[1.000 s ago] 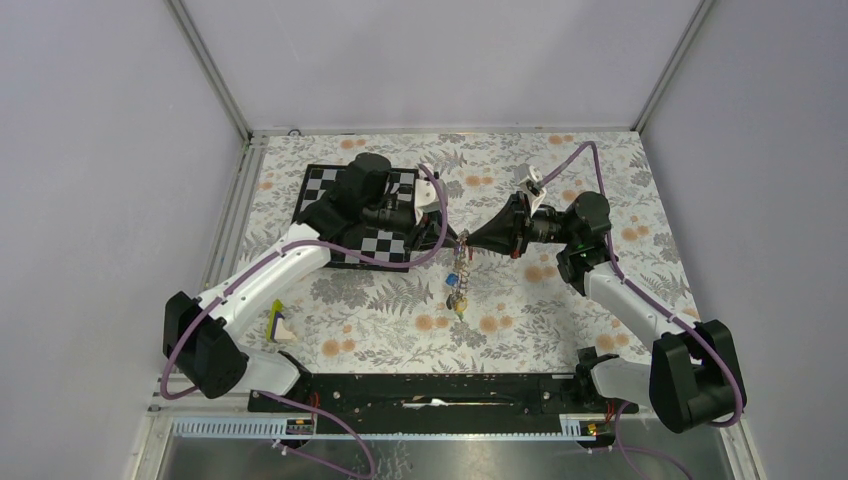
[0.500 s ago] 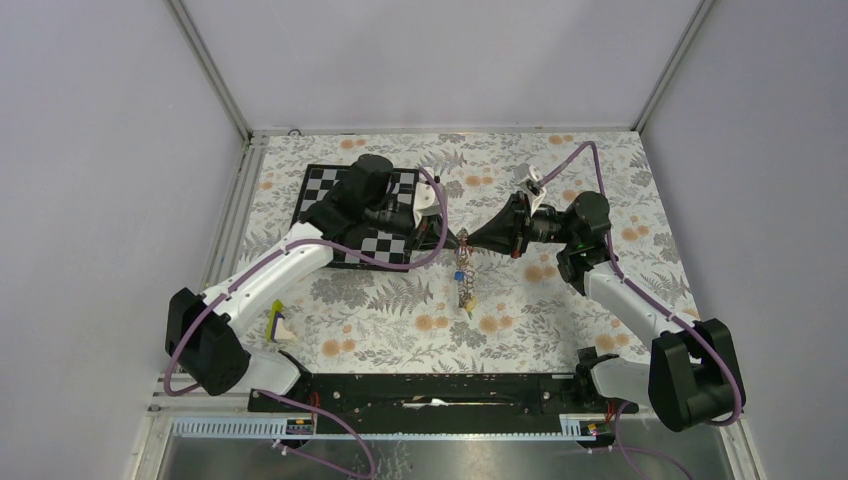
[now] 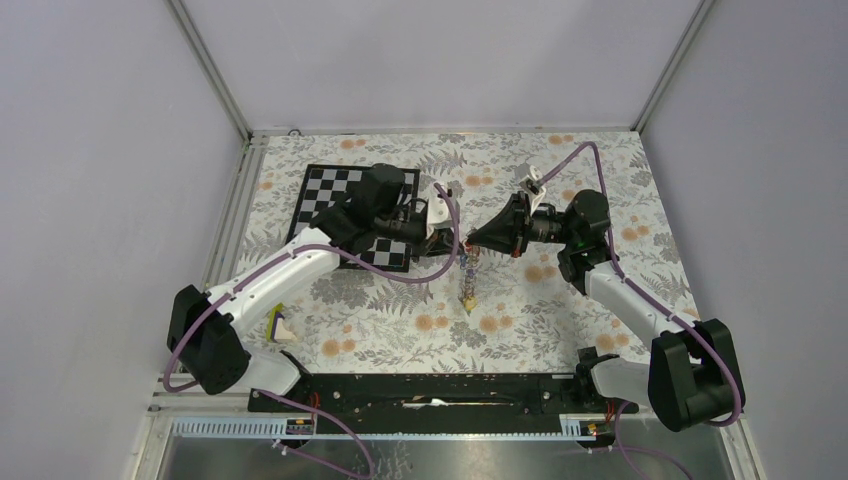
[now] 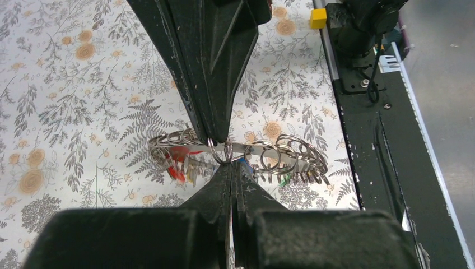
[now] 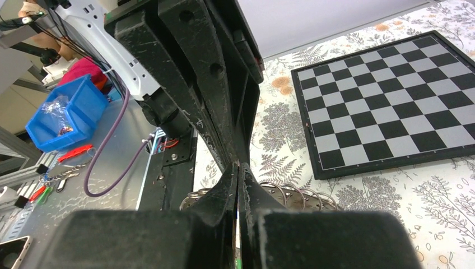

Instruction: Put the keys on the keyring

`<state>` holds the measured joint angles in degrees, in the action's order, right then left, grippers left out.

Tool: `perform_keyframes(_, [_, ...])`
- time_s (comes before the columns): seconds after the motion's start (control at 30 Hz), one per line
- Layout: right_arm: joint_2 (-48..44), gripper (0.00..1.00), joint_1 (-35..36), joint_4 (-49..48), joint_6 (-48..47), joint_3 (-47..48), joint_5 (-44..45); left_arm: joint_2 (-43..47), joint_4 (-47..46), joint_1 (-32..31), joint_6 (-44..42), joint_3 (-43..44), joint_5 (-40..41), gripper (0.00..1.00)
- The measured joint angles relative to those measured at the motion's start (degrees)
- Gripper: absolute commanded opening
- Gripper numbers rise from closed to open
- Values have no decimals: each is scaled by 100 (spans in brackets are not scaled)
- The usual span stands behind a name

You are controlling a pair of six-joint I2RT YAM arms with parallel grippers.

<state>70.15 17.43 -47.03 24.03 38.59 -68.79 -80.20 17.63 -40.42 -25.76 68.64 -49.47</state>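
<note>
Your counter (image 3: 560, 330) wears a cloth printed with grey ferns and orange flowers, and both arms reach across it toward the middle. The chessboard (image 3: 325, 190) lies flat at the far left; the left arm (image 3: 290, 265) passes over its near right corner. The right arm (image 3: 625, 300) comes in from the right side.

The two hands meet tip to tip just right of the board. Your left hand (image 3: 455, 250) has its fingers pressed together. In the left wrist view their tips sit against one ring of the keyring (image 4: 263, 154), though you cannot tell there whether metal is actually pinched between them. Your right hand (image 3: 469, 243) is also closed, and its narrow tips are clamped on the keyring from the opposite side, right beside the left tips.

From above, the keyring (image 3: 466, 280) shows as a short strand running from the joined tips toward the near edge. Up close it is a curved grey band strung with many small wire rings. You cannot tell whether its lower end rests on the cloth.

The keys hang among those rings: a red key (image 4: 176, 168) on one side of the hands and a green key (image 4: 285, 179) on the other, with others too small to sort.
</note>
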Motion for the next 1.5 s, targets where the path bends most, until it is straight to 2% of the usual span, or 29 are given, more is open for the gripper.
perform_keyframes(0.2, [-2,0,-15,245,-269,-2,85,-22,98,-122,-118,0,391,27])
perform_keyframes(0.3, [-2,0,-20,337,-407,-7,81,-22,170,-122,-168,0,514,36])
perform_keyframes(0.5, [-2,0,-20,455,-616,-28,59,-22,243,-103,-127,4,603,41])
perform_keyframes(0.73, [-2,0,-20,562,-800,-37,26,-37,144,-81,155,83,546,36])
perform_keyframes(1.0, [-2,0,-20,656,-914,-59,22,-232,20,-81,402,153,319,19])
perform_keyframes(1.2, [-2,0,-20,706,-933,-63,-4,-306,2,-66,481,153,299,0])
perform_keyframes(1.3, [-4,1,-20,708,-997,-63,-63,-313,-7,-50,487,153,297,0])
perform_keyframes(1.37, [-13,9,-20,756,-1088,-63,-74,-315,31,-50,455,164,302,0])
perform_keyframes(1.43, [-39,25,-17,885,-1252,-63,-70,-323,192,-63,321,234,354,0])
perform_keyframes(1.5, [-105,37,-13,1156,-1519,-50,-46,-354,494,-138,90,385,514,0])
